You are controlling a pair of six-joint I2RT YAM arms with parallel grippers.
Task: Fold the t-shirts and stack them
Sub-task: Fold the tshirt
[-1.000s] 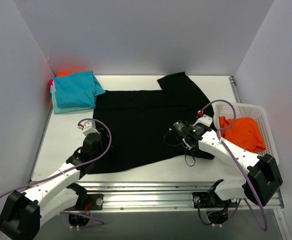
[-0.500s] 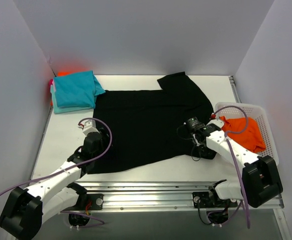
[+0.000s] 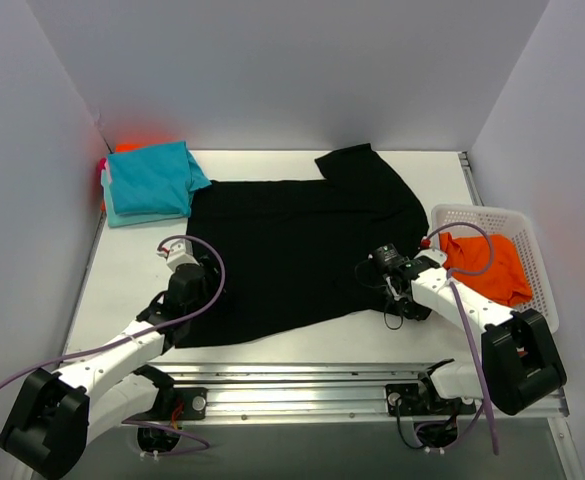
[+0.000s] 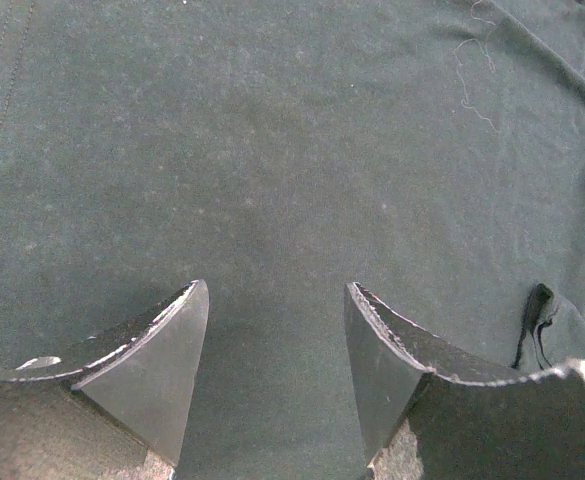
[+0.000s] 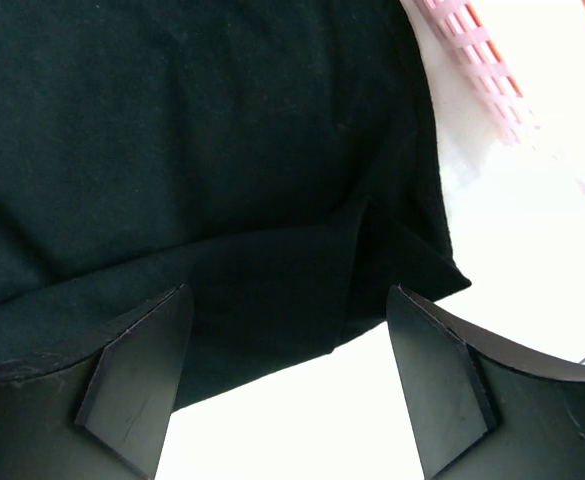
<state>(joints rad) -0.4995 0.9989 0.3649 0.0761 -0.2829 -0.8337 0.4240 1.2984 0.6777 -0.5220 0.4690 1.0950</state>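
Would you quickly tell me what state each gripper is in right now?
Left gripper: open, empty, over the black t-shirt.
Right gripper: open, empty, over its near edge.

White table [image 3: 272, 345] between pale grey walls [image 3: 292, 70]

The black t-shirt [image 4: 272, 150] is matt knit cloth, soft and finely fuzzy, flecked with pale lint and a loose thread; the teal t-shirts [image 3: 150, 180] and the orange t-shirt [image 3: 492, 270] are likewise dull cloth; the basket [image 3: 492, 212] is white lattice plastic; the table [image 3: 122, 280] is smooth, matt white; the rail [image 3: 302, 378] at its near edge is bare metal; the left gripper [image 4: 277, 300] has dark matt fingers [image 4: 157, 360], scuffed pale along the edges.
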